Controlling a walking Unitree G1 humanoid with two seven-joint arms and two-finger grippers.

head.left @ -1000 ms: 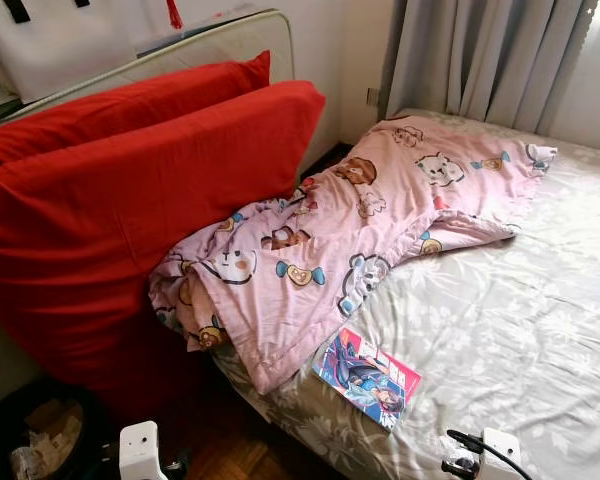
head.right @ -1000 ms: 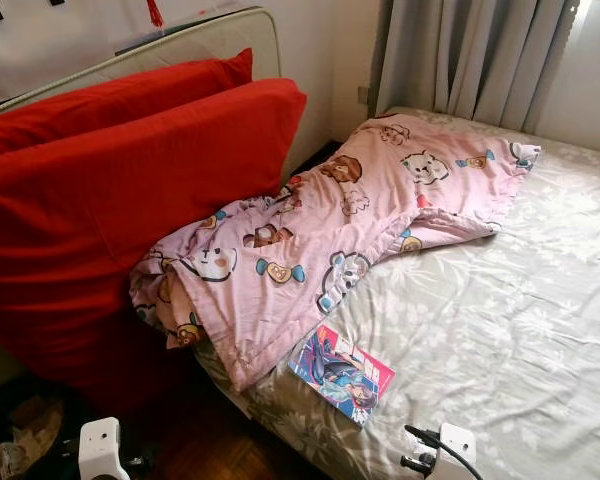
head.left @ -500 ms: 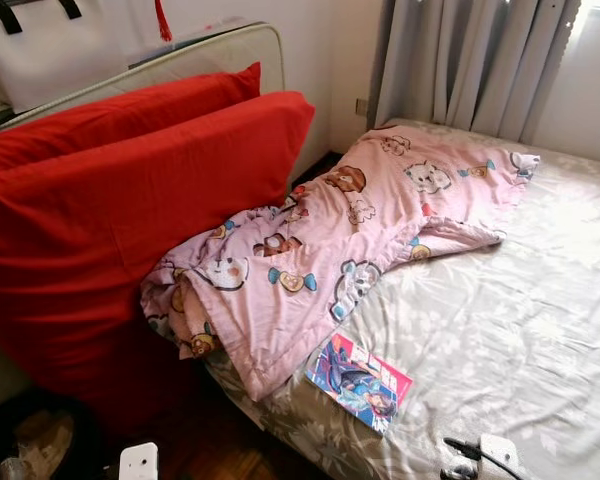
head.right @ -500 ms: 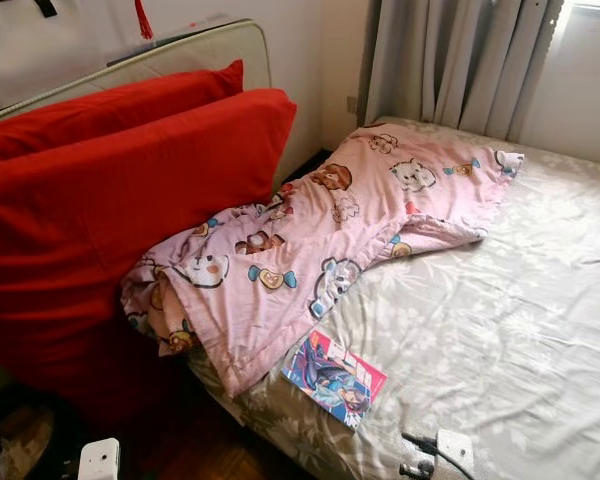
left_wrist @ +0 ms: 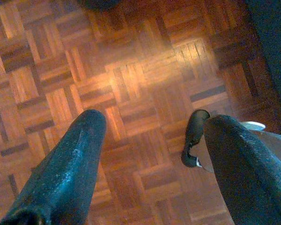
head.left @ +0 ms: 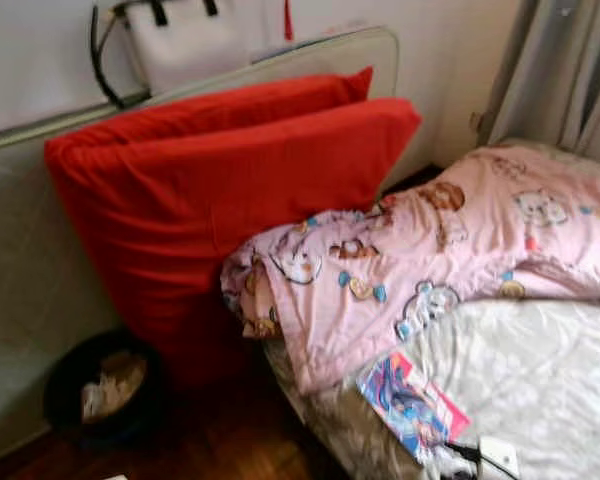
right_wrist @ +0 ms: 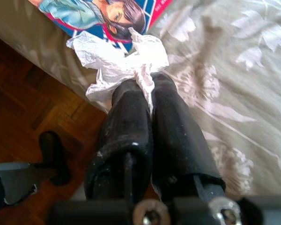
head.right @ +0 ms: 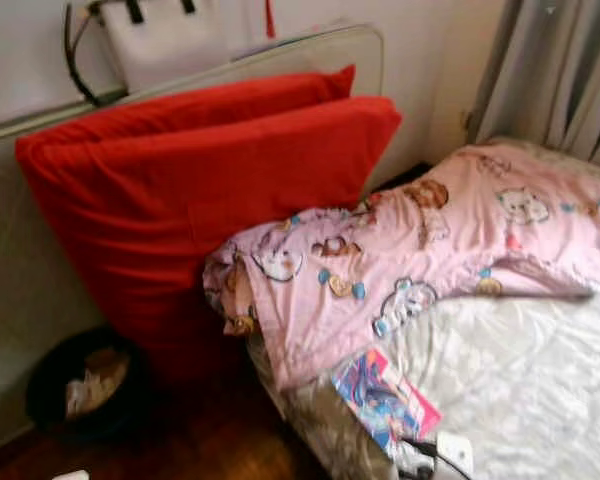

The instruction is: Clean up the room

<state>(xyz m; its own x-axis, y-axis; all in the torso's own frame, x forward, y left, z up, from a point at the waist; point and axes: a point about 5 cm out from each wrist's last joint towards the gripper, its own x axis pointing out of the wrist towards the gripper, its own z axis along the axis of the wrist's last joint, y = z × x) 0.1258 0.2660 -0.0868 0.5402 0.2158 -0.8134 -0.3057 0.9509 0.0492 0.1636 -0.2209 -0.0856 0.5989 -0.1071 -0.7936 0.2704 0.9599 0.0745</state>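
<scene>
My right gripper is shut on a crumpled white tissue, held above the bed's near edge right by a colourful comic book. In the left eye view the comic book lies on the pale floral sheet, with my right wrist just beside it. A black bin holding paper scraps stands on the floor at the left, below the red cushions. My left gripper hangs open over bare parquet floor.
Two big red cushions lean against an upright mattress. A pink cartoon quilt sprawls across the bed. A white bag hangs on the wall behind, and grey curtains hang at the far right.
The camera has swung left, so the bed and cushions slid right in view and the black bin now shows in full. The picture is blurred.
</scene>
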